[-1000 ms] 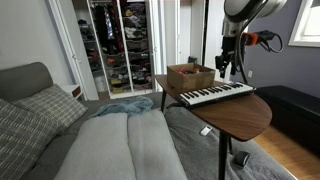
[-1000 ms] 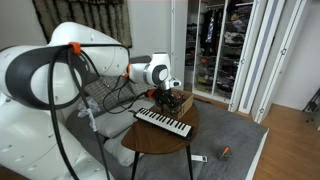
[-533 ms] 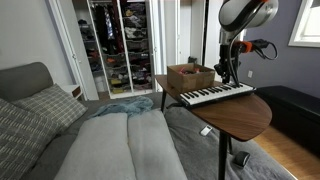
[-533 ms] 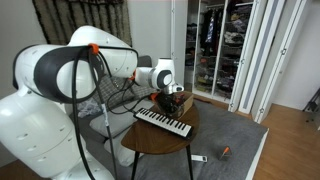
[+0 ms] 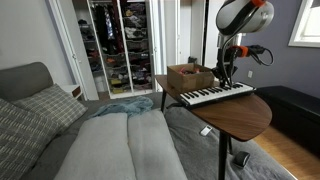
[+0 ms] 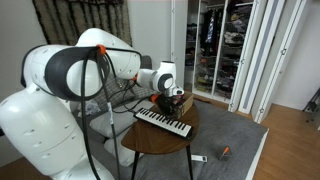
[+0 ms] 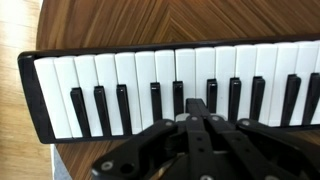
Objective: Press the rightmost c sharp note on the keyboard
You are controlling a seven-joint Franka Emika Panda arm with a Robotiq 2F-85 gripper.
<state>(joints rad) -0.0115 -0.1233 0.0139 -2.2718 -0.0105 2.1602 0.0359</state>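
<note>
So the keyboard (image 5: pixel 215 94) is lying on a dark wooden side table (image 5: pixel 252 118) with a rounded top, right next to a bed (image 5: pixel 130 145) with grey covers and a checked pillow (image 5: pixel 22 120). A brown cardboard box (image 5: pixel 190 76) sits on the far left part of the same table, just beside the keyboard. The gripper (image 5: pixel 222 78) hangs low over the far edge of the keys, near the box.

In the wrist view the keyboard (image 7: pixel 150 70) runs across the frame with its left end showing and a bit of the wood tabletop (image 7: pixel 60 25) around it. The gripper (image 7: pixel 195 115) comes in from the bottom, and its fingers look pinched together with nothing in them, tips sitting over the row of black keys. Can't tell if they're actually touching a key.

Room stuff: an open closet (image 5: pixel 118 45) stuffed with clothes at the far wall, a window (image 5: pixel 305 25) on the right, wood floor (image 5: pixel 290 165). In an exterior view the table (image 6: pixel 150 142) stands on a thin leg, with the keyboard (image 6: pixel 163 122) laid diagonally across it, the box (image 6: pixel 181 101) behind and the gripper (image 6: pixel 166 104) next to it
</note>
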